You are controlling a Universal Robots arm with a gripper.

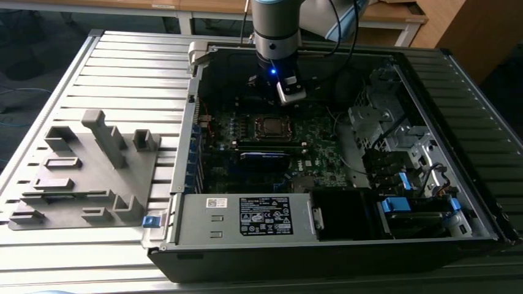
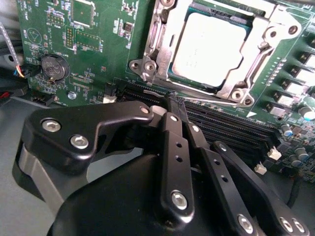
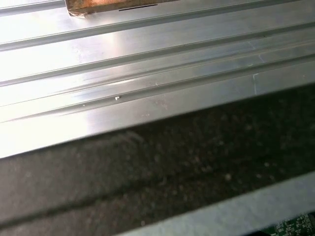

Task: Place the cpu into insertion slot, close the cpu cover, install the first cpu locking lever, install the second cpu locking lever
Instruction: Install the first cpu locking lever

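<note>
- cpu (image 1: 270, 125) lies flat in its socket near the middle of the motherboard (image 1: 315, 150). In the second wrist view its dull silver top (image 2: 206, 49) faces up, with no print that I can make out.
- cpu cover (image 2: 256, 69) lies down around the chip as a shiny frame, and the chip shows through its square opening. Cannot tell whether the side levers are latched.
- Far over on the exterior view's left, a grey moulded fixture (image 1: 82, 171) sits on the slatted metal table (image 1: 122, 67), well apart from the computer case (image 1: 327, 257).
- Power supply box (image 1: 245, 217) fills the near corner of the case. It carries a white label with fine black print.
- Gripper (image 1: 286, 98) hangs inside the case just beyond the socket, not touching the chip. In the second wrist view its jaws (image 2: 171, 101) look drawn together with nothing between them, the tips over the black memory slots (image 2: 231, 123) beside the socket.
- Coin battery (image 2: 52, 67) stands on the green board, well apart from the socket.
- To the exterior view's right, drive bays with blue tabs (image 1: 396, 205) crowd the case. Open board lies around the socket.
- First wrist view: table slats (image 3: 147, 49) run along a dark case wall (image 3: 147, 182).
</note>
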